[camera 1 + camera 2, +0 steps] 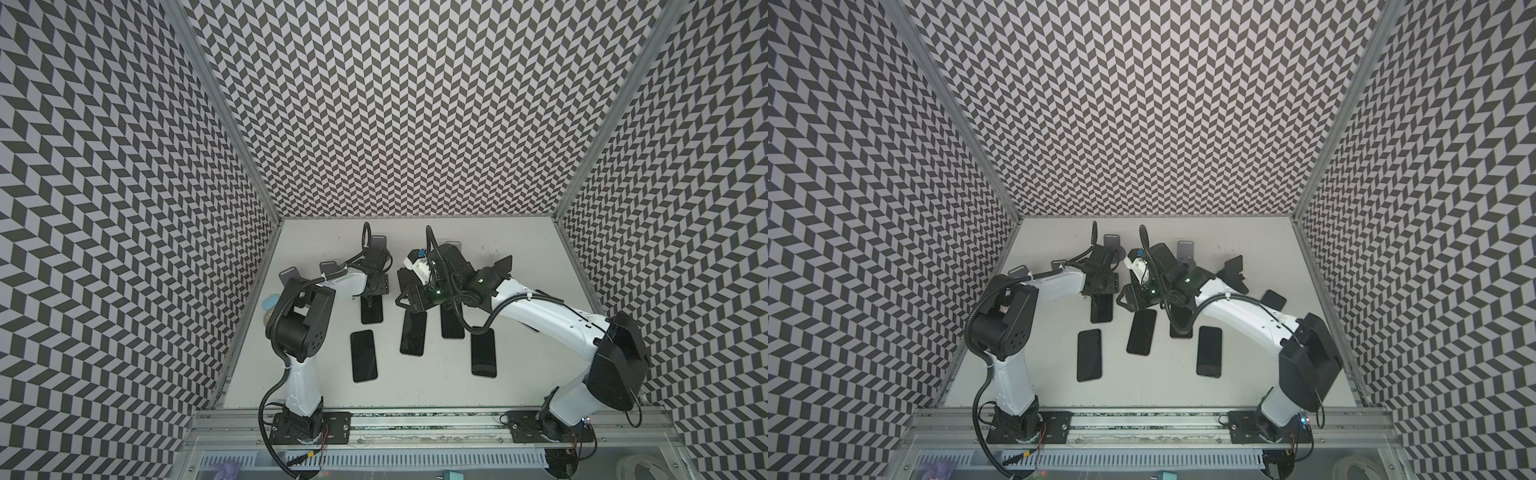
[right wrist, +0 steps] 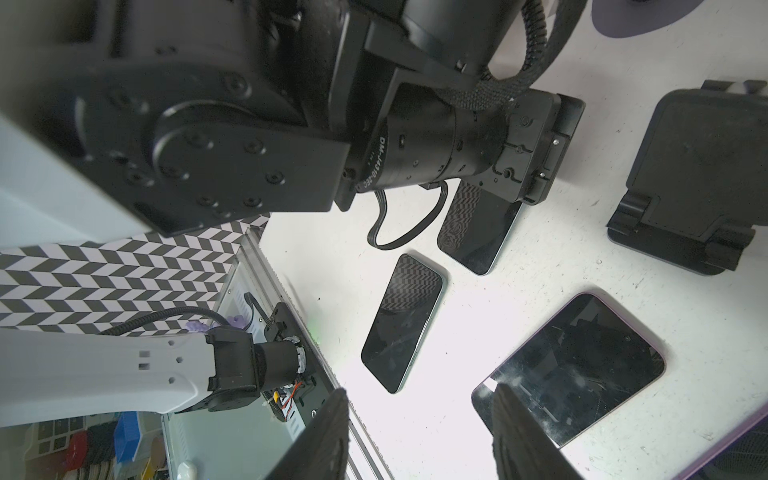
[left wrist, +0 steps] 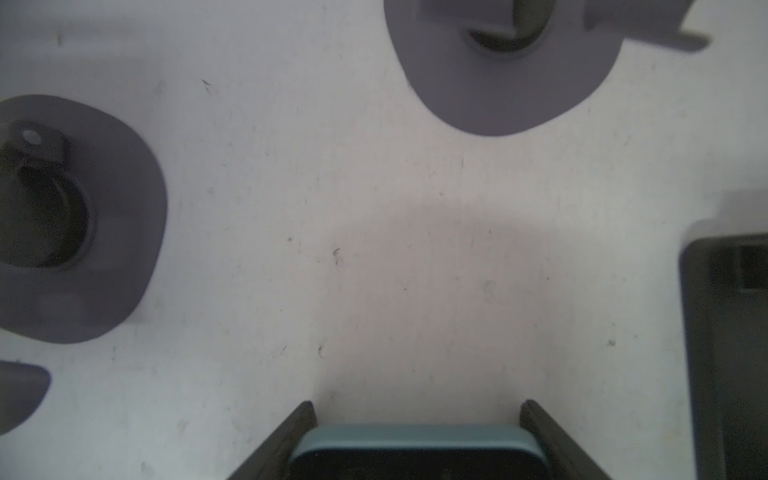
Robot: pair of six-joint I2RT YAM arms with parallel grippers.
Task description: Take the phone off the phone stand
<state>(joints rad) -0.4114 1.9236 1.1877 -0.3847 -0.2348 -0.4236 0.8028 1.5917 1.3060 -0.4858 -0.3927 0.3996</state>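
Observation:
A dark phone [image 3: 415, 440] with a pale blue edge lies flat on the white table [image 1: 536, 374]. Its far end sits between the fingers of my left gripper [image 3: 417, 411], which press against both long sides with no gap showing. In both top views that gripper [image 1: 372, 296] [image 1: 1100, 293] hangs over the far end of this phone [image 1: 371, 311] [image 1: 1101, 311]. My right gripper [image 2: 419, 395] [image 1: 405, 305] stands open and empty above a purple-edged phone [image 2: 573, 365]. A black phone stand [image 2: 698, 166] [image 1: 500, 268] stands empty. No phone shows on any stand.
Grey round-based stands [image 3: 498, 91] [image 3: 104, 257] stand empty at the back left [image 1: 380, 242]. Other phones lie flat mid-table [image 1: 364, 355] [image 1: 413, 332] [image 1: 484, 353]. Patterned walls close three sides. The two wrists are close together.

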